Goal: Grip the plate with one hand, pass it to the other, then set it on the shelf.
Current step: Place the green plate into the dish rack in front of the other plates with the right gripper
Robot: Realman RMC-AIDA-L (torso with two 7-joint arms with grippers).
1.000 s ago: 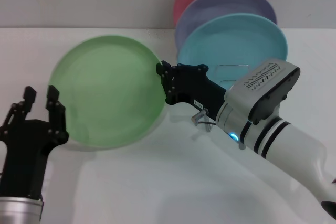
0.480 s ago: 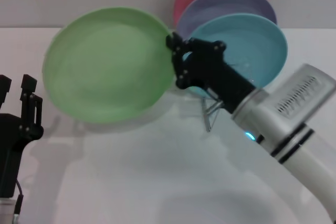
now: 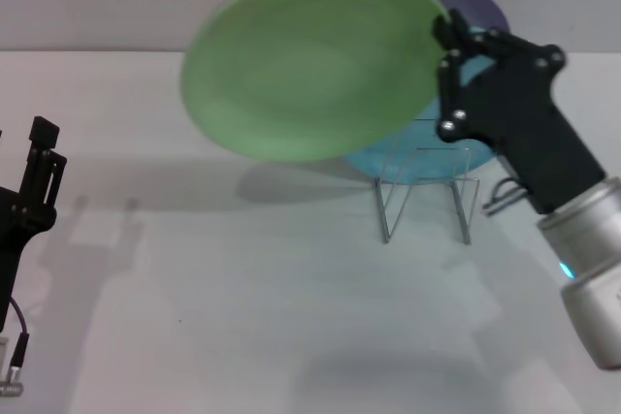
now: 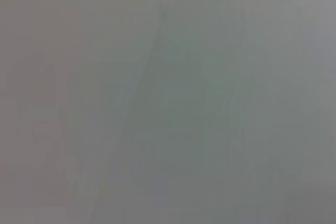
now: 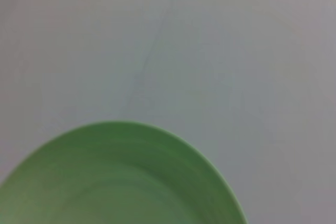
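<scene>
Even bright light – soft shadows on table (image 3: 243, 317) – plate (image 3: 310, 60) motion-blurred.

Right gripper (image 3: 448, 46) raised high at right, forearm angled up, fingers clamped on plate (image 3: 310, 60) rim. Left gripper (image 3: 41, 147) low at left edge, pointing up, idle.

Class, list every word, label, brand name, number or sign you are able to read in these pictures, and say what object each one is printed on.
None: no readable text appears in any view.
The green plate, the right gripper holding it, the wire rack and the left gripper carry no legible lettering.
The left wrist view shows only a plain grey surface.
</scene>
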